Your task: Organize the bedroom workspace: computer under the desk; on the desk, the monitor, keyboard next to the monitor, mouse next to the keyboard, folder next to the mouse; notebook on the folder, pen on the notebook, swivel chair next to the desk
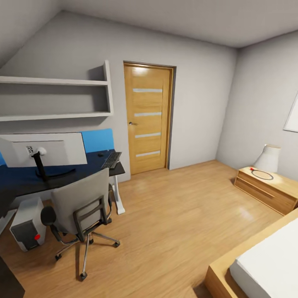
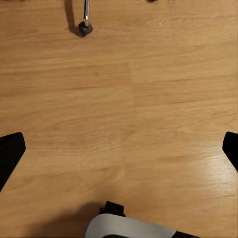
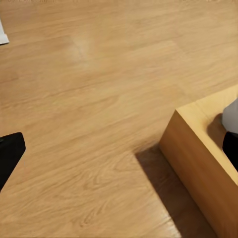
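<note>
Both grippers, left and right, spread empty over floor; approach grey upholstered swivel chair at 10 o'clock squarely.

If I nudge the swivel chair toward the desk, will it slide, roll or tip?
Probably rolls easily: the swivel chair stands on castors on smooth wood floor. The seat may spin rather than travel straight. A push high on the backrest might tip it; low seems safer.
</note>
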Tool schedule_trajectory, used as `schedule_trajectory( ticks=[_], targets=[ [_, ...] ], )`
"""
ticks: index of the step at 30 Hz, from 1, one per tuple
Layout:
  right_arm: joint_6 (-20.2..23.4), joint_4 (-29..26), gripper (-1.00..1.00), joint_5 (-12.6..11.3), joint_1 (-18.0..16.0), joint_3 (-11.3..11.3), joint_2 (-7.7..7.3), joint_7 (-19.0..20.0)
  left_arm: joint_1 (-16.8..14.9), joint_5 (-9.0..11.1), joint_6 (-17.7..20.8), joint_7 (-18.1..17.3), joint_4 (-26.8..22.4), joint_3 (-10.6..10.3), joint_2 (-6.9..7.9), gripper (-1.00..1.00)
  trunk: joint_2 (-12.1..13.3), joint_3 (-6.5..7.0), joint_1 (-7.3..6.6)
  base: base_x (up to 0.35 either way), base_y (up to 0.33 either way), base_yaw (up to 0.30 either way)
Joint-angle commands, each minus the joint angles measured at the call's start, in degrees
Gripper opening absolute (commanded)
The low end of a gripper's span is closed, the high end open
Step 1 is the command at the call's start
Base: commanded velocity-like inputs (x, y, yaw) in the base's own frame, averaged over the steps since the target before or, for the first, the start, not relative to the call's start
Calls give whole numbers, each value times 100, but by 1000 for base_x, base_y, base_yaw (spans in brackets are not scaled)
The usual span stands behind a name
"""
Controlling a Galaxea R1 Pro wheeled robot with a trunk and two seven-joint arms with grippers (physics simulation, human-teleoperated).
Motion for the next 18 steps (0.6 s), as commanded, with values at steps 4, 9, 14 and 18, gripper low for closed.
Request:
schedule_trajectory(
  ticks=[4,9,14,18],
  targets=[
    [-10,10,100,2,-5,37,2,-45,1,-11,3,-4,-7,15,0,100,-5,-8,4,278,0,0],
    [-3,11,100,2,-5,38,4,-65,2,-10,4,-4,-9,12,-2,100,-5,-8,4,259,0,0],
    [-7,11,100,2,-5,36,5,-56,0,-11,-1,-7,-8,11,-2,100,-5,-8,4,241,0,0],
    [-20,11,100,2,-5,37,7,-54,2,-11,-4,-10,-9,11,0,100,-5,-8,4,237,0,0]
  ],
)
